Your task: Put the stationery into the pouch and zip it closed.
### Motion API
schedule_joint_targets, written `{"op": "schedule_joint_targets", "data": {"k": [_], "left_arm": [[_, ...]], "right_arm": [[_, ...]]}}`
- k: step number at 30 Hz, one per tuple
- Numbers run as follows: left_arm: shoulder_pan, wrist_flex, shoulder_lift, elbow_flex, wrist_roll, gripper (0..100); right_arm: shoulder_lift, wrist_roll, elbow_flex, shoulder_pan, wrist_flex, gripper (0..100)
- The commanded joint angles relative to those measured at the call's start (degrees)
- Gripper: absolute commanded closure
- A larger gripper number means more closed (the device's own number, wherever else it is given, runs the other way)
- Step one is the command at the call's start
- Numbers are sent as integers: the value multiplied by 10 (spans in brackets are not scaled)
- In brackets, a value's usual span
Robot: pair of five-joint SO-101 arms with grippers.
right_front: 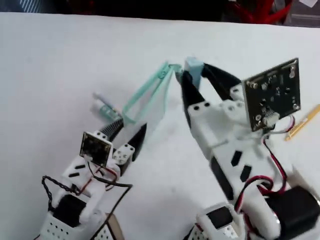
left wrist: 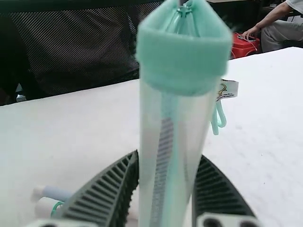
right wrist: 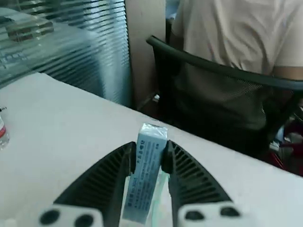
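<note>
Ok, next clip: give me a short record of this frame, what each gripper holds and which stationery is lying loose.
left gripper: shut on one end of the pouch
right gripper: shut on a light blue eraser, beside the pouch's far end
loose stationery: yellow pencil; small white and teal item; both on the table
pouch zip: cannot tell if open

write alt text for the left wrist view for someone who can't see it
The left tool is shut on a clear pouch with mint-green trim, its dark ribbed fingers pressing either side. Behind lies a white table, with a small pale pen-like item resting near the fingers.
</note>
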Motion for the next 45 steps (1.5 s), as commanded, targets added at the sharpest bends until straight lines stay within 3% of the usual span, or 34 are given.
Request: {"op": "schedule_joint_targets", "data": {"k": [1,10,20,27,31,36,42,45], "left_arm": [[-3,-4,6,-1,4,827],[-3,-4,6,-1,3,827],[-3,-4,6,-1,3,827],[-3,-4,6,-1,6,826],[-4,0,6,-5,27,777],[-43,-4,6,-11,52,770],[-44,-1,6,-14,52,771],[-44,-1,6,-14,52,771]], "right_arm": [[27,-6,20,-28,-71,981],[71,-3,84,-103,-163,981],[23,-1,243,-105,-190,981],[-34,41,344,-107,-250,981],[-36,41,371,-107,-292,981],[-43,45,387,-108,-266,964],[-43,45,333,-108,-162,772],[-43,45,285,-108,-120,746]]}}
